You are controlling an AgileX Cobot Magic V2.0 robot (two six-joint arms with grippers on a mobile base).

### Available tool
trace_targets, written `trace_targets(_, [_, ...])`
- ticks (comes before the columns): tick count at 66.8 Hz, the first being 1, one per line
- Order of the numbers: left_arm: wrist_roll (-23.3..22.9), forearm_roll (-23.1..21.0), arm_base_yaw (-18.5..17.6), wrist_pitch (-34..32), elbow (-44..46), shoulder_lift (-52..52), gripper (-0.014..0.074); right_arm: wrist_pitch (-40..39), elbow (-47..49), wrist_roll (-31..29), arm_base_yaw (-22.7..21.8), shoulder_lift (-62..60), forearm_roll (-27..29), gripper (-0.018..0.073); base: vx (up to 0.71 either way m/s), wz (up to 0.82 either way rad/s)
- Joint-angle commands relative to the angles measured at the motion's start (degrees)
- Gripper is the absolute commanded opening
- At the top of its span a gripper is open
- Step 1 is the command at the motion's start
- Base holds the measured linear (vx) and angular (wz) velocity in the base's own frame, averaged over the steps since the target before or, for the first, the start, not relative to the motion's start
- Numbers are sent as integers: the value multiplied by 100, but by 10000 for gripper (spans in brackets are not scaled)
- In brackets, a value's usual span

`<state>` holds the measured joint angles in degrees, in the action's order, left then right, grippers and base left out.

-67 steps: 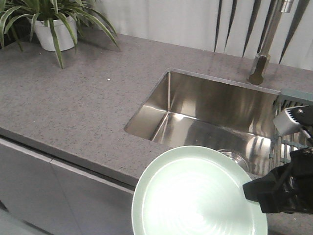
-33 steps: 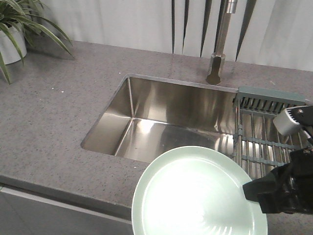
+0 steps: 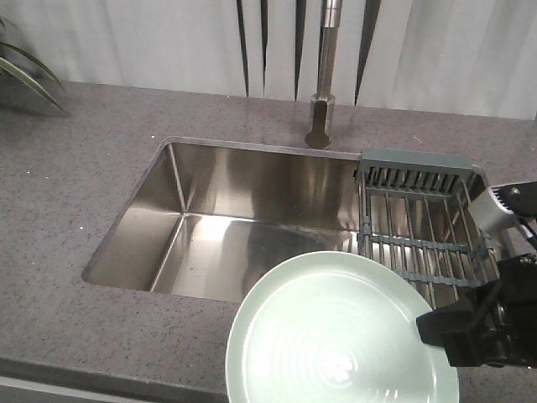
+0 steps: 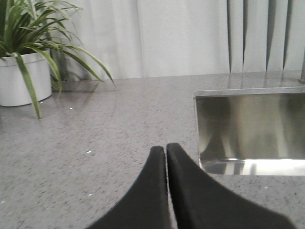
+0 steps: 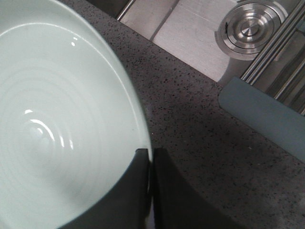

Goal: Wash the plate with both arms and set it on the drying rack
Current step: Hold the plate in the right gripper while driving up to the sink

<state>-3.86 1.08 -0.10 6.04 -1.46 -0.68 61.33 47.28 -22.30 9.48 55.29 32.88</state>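
plate: your pale mint-green plate point(image 3: 340, 336) sits low in the front view, face turned up and concentric rings showing. it is held over the grey speckled worktop point(image 3: 75, 185) on the near side of the sink point(image 3: 134, 222), and its far rim overlaps the sink's near edge in that view.
right claw: your right claw point(image 3: 430, 326) is pinching the plate's right-hand rim. in the right wrist view the rim edge point(image 5: 62, 119) runs between the two black fingers point(image 5: 136, 191), one on the plate's face side and the other on the outer side.
plate to claw: the plate stretches away to the left of the claw, with only a small piece of rim inside the grip.
left claw: your left claw point(image 4: 165, 149) has its fingers pressed together with nothing between them, above the worktop just left of the sink's corner.
drying rack: the drying rack point(image 3: 419, 227) spans the sink's right end, beyond and to the right of the plate and apart from it. its grey-blue end point(image 5: 267, 117) lies near the right claw.
drain: the drain point(image 5: 250, 26) shows in the sink floor past the plate's rim.
tap: the tap point(image 3: 323, 92) stands behind the sink.
potted plant: the potted plant point(image 4: 26, 62) stands at the worktop's far left.
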Motion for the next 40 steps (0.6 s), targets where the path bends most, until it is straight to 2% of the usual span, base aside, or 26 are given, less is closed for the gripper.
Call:
trace_targets(1, [-10, -9, -27, -422, 141, -79, -6, -166, 149, -50, -10, -72, 242, -4, 5, -18])
trace_targets(40, [-10, -9, -27, -422, 141, -79, -6, -158, 149, -50, -10, -72, 242, -4, 6, -21])
